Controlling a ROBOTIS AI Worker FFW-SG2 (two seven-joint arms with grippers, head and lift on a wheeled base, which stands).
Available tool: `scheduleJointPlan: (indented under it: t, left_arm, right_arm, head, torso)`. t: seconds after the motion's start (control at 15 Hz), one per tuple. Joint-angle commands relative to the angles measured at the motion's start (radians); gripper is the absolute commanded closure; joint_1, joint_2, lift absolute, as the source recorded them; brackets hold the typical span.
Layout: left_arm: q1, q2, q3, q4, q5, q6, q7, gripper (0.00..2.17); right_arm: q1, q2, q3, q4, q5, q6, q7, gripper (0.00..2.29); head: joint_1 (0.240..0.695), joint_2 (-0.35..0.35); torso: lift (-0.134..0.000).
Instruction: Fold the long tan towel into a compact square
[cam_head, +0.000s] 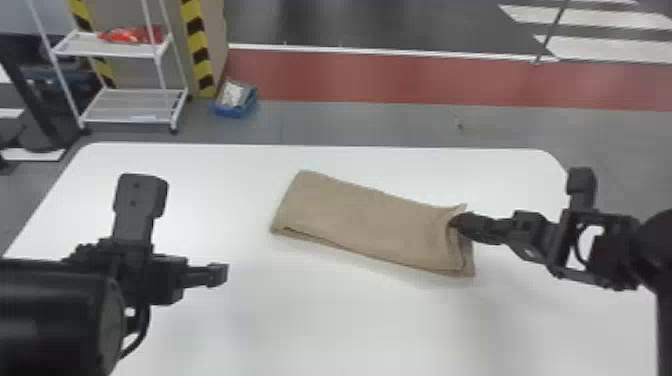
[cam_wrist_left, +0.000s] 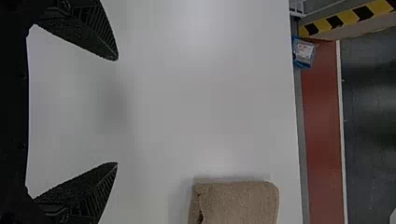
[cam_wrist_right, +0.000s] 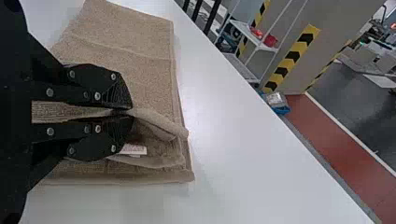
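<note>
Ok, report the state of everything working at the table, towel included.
Oblong tan cloth towel: folded in layers, one end pinched, not yet square.
Left black two-fingered end effector: open, empty.
Right black two-fingered end effector: shut on the towel's right-hand end.

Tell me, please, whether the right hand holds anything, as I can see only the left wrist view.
Observer: Yes, the right hand is closed on part of the towel.
Operator: Thank you; at which end of it?
Observer: At its right end, as the head view shows.
Operator: Could you tell me whether anything shows near the fingertips?
Observer: Yes, a small white tag lies beside them, among the towel's folds.
</note>
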Motion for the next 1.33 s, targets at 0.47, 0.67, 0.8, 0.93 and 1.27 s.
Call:
scheduleJointPlan:
  t: [0.47,0.67,0.8,0.93,1.27]
  left_arm:
    - [0.008,0.0,0.005,0.0,0.0,-0.002,-0.003,0.08]
    - [0.011,0.0,0.009,-0.002,0.0,-0.002,-0.005,0.08]
    - [0.011,0.0,0.015,0.0,0.0,-0.002,-0.006,0.08]
    - [0.008,0.0,0.012,0.0,0.0,-0.002,-0.008,0.08]
    - [0.005,0.0,0.012,0.0,-0.001,-0.002,-0.009,0.08]
  right_arm:
    - [0.031,0.008,0.044,-0.049,0.027,0.034,-0.016,0.72]
    - [0.032,0.011,0.034,-0.049,0.018,0.037,-0.011,1.28]
    - [0.04,0.011,0.026,-0.058,0.003,0.049,-0.01,1.36]
    - [0.057,0.011,0.018,-0.098,-0.026,0.064,-0.01,1.36]
    - [0.082,0.0,-0.06,-0.204,-0.083,0.15,-0.008,1.36]
  head:
    - [0.695,-0.08]
    - [0.695,-0.07]
    - [0.695,-0.068]
    - [0.695,-0.064]
    - [0.695,-0.067]
  torso:
    - [-0.124]
    - [-0.124]
    - [-0.124]
    - [-0.124]
    - [-0.124]
